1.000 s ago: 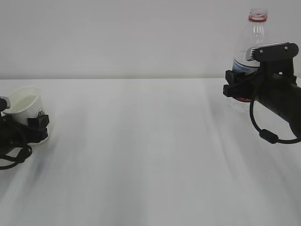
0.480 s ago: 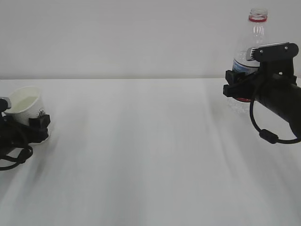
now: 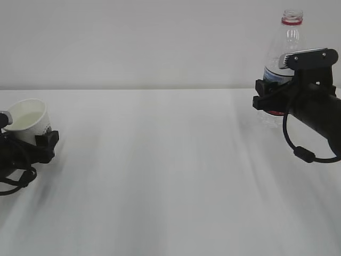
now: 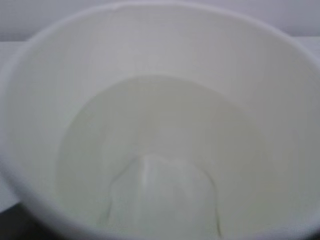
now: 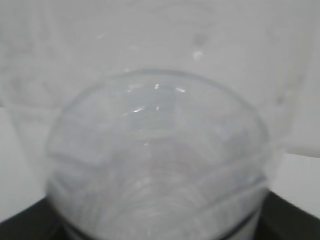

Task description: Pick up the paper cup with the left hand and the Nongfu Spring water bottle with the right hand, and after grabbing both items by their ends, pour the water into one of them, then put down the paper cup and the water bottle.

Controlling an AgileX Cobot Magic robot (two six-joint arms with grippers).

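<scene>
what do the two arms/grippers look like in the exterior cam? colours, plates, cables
Both are matte black. The right hand has a thick rounded black forearm, a silver-grey rectangular plate on top with small screws, and a black cable hanging in a loop with a bulge partway along. The left hand is mostly cut off by the frame edge: blocky black finger, looped black cable, a sliver of silver-grey plate.

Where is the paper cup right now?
In the exterior view the paper cup sits at the far left of the white table, tilted, beside the left gripper, far across from the water bottle.

Left end effector [image 3: 40,144] low; right end effector [image 3: 266,96] raised, level.
</scene>
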